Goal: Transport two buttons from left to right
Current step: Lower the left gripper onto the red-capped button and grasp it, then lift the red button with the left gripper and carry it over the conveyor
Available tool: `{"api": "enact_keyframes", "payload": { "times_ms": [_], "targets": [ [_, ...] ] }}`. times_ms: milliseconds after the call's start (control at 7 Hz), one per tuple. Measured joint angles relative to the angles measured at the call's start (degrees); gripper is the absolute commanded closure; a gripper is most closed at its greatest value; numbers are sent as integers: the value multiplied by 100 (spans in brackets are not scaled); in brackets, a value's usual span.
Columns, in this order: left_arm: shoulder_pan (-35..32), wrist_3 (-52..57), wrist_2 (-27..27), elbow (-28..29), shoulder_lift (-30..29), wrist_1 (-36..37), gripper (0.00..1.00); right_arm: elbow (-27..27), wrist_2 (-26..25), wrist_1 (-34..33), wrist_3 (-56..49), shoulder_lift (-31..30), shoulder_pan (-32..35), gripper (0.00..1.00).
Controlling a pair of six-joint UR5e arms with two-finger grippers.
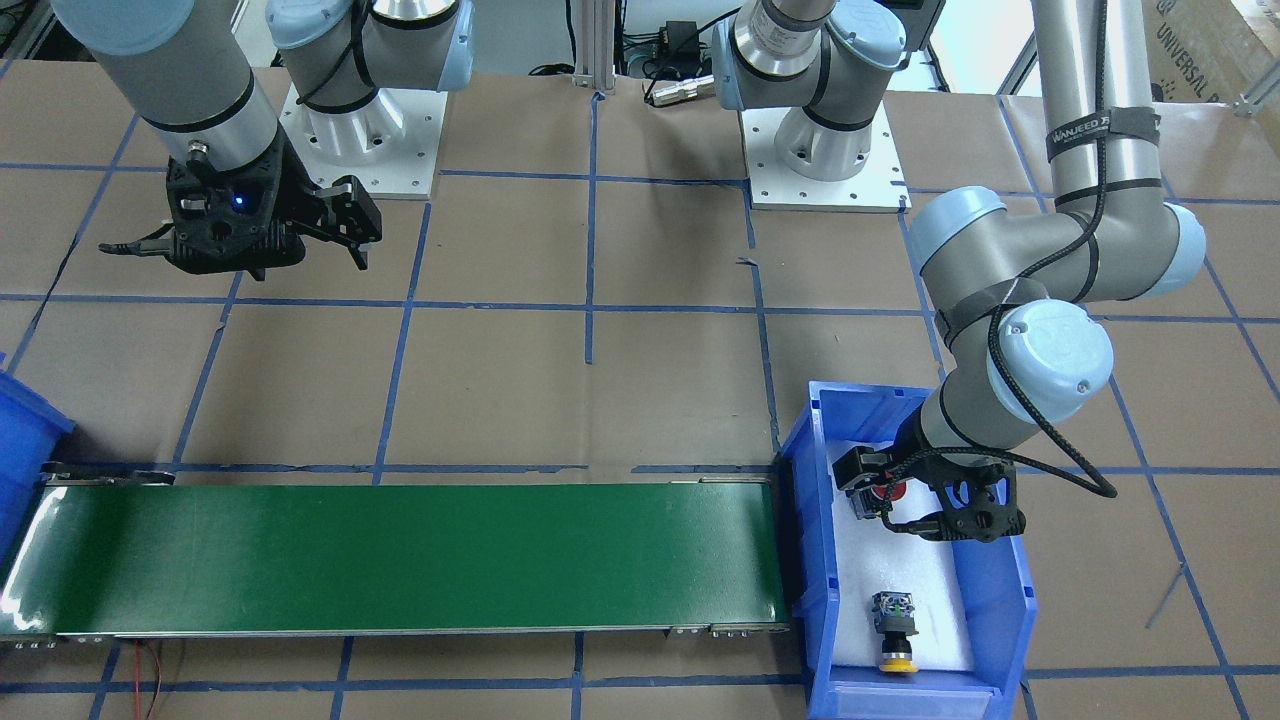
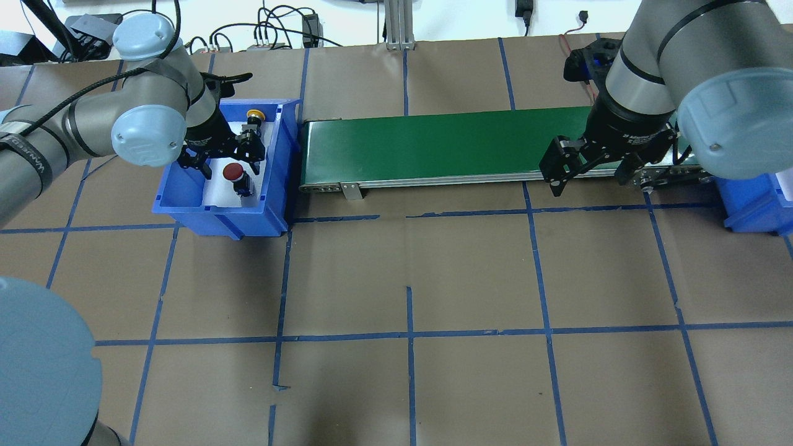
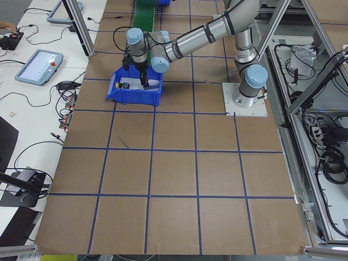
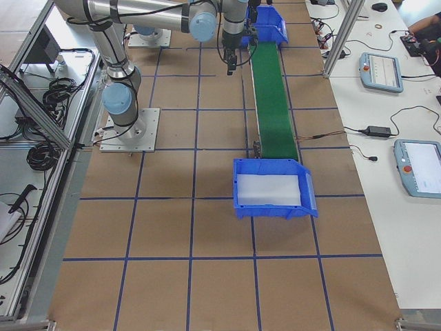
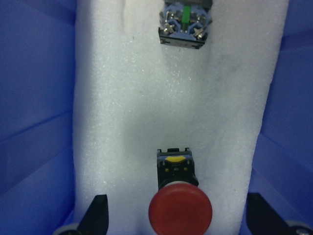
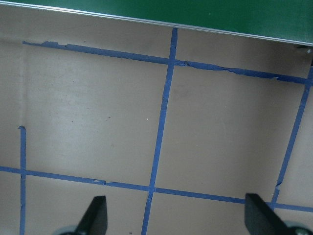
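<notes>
Left tool [image 5: 177, 215] hangs wide open, empty, over the red button [image 5: 179, 196]; looks light, rigid, I'd grab the body at cap's 12 o'clock.

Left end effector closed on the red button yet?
No: the fingertips of the left end effector stand wide apart on either side of the red button, not touching it.
</notes>
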Motion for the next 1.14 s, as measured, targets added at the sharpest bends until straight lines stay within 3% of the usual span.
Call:
{"api": "enact_keyframes", "payload": {
  "times_ms": [286, 571, 1143],
  "targets": [
    [0, -95, -2, -42, -8, 3, 48, 0, -11, 11, -8, 1, -25, 0],
    [0, -160, -2, -31, -13, 3, 63, 0, -13, 19, -11, 1, -32, 0],
    [0, -150, 2, 89, 9, 10, 67, 6, -16, 22, -10, 1, -34, 0]
  ]
}}
